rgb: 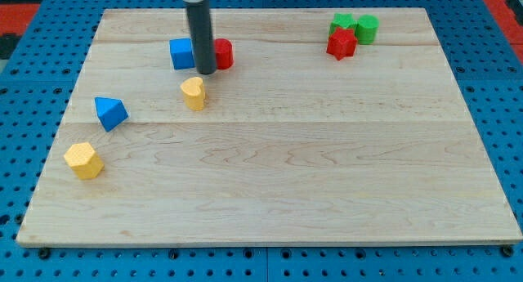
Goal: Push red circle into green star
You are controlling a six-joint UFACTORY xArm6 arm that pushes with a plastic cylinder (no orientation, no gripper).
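The red circle (223, 53) sits near the view's top, left of centre, partly hidden behind my rod. My tip (205, 71) rests just at the red circle's lower left, between it and the blue cube (181, 54). The green star (343, 23) is at the view's top right, far to the right of the red circle. It touches a red star (341, 44) below it and a green cylinder (367, 29) at its right.
A yellow heart (194, 93) lies just below my tip. A blue triangle (110, 113) and a yellow hexagon (84, 160) sit at the view's left. The wooden board (310, 167) ends in blue pegboard on all sides.
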